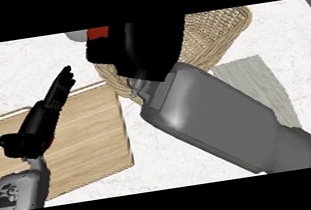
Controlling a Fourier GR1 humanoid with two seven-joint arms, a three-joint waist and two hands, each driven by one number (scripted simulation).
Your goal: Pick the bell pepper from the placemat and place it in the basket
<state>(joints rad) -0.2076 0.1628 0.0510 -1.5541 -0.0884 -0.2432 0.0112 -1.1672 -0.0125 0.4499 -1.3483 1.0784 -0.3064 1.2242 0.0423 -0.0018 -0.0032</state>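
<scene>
The right hand (pixel 135 44) curls its fingers around the red bell pepper (pixel 97 33), over the basket (pixel 215 32). Only letting go is left. The left hand (pixel 53 99) rests with straight fingers.

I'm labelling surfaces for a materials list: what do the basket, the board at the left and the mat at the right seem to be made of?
The basket looks like woven wicker: tan interlaced strands, matte. The board looks like light wood with straight grain lines. The placemat looks like grey cloth or streaked fibre; which one is unclear.
</scene>
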